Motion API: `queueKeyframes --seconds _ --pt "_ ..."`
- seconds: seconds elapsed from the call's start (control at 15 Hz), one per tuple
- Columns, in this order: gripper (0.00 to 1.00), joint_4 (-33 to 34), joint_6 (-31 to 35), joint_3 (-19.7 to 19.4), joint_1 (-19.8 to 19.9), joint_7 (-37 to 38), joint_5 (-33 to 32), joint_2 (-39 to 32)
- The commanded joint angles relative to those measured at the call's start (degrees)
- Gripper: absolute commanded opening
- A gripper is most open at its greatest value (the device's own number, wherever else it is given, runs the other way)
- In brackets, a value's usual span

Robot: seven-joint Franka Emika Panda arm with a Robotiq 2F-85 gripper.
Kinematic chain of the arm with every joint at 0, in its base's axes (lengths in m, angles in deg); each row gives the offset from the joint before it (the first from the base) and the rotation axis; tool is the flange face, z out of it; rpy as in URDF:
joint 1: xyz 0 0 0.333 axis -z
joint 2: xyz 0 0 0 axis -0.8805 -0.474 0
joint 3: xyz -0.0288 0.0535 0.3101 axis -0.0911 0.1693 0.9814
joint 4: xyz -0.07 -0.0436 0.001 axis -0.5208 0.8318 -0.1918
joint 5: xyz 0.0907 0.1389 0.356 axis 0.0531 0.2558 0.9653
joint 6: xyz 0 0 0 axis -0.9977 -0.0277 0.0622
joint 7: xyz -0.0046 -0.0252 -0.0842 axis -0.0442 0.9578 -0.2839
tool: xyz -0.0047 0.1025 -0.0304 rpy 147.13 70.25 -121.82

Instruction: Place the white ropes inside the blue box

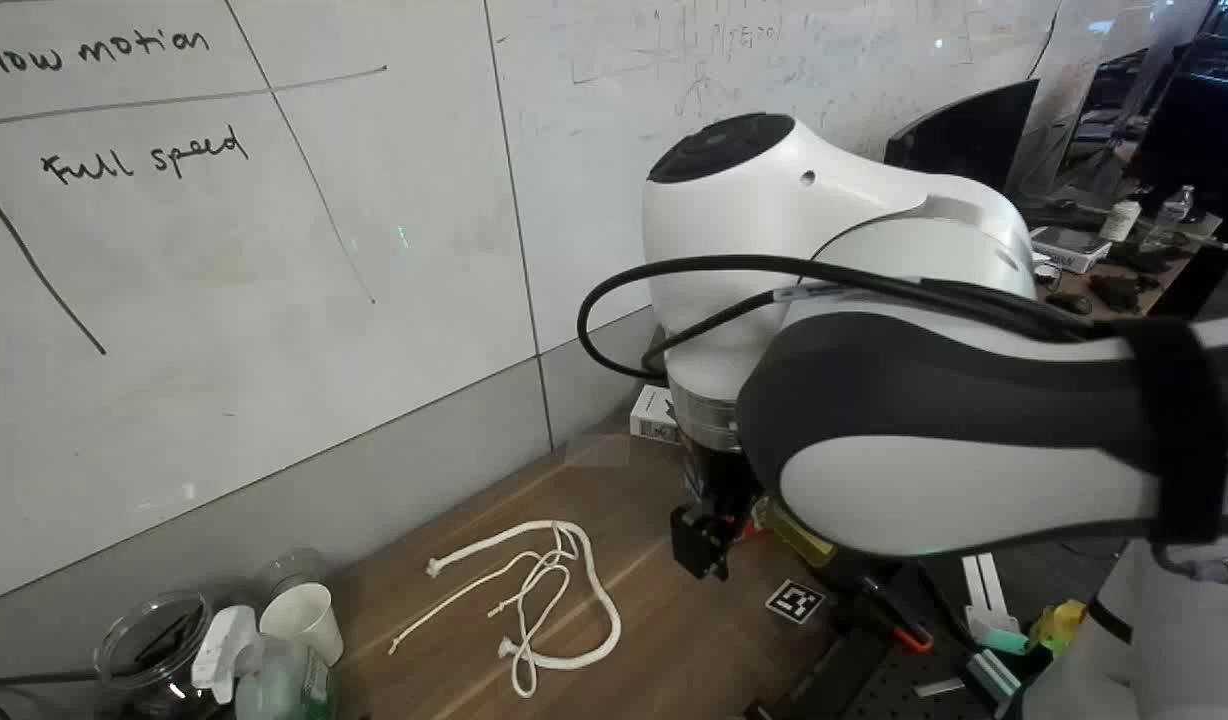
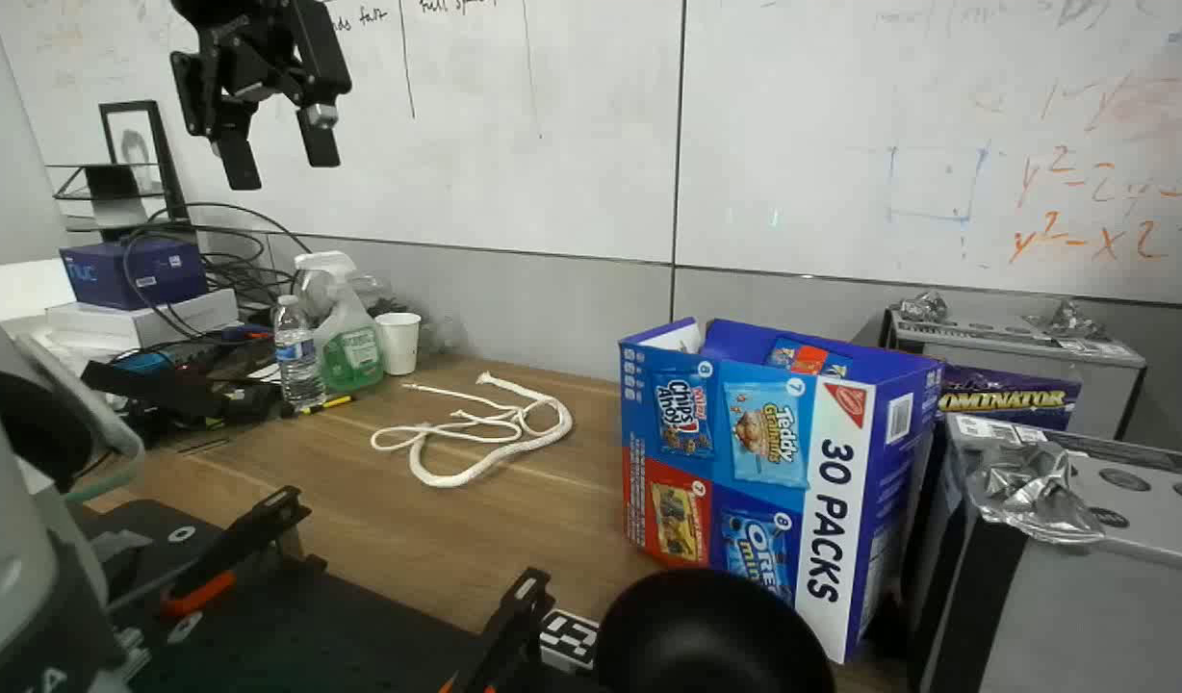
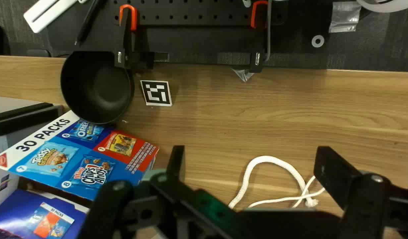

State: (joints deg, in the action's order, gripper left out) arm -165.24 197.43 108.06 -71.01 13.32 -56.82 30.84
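Both exterior views show the white ropes whole on the desk; the wrist view, partly blocked by the empty, wide-spread fingers, looks down on the open blue box.

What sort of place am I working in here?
Probably a robotics lab or office: the whiteboard carries handwritten equations, a printed square marker sits on the table, and a dark monitor stands beyond the arm.
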Motion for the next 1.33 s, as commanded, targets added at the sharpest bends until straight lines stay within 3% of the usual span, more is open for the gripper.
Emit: queueKeyframes --seconds 0.0,0.6,0.73,1.27 --pt "1.00 0.09 -0.01 -0.85 -0.92 0.57 -0.62 -0.26" --pt "1.00 0.14 -0.01 -0.85 -0.92 0.57 -0.62 -0.21" --pt "1.00 2.54 2.96 -0.22 1.32 2.23 -1.38 -5.58" --pt "1.00 12.52 28.24 1.68 14.40 6.78 -3.62 -32.87"
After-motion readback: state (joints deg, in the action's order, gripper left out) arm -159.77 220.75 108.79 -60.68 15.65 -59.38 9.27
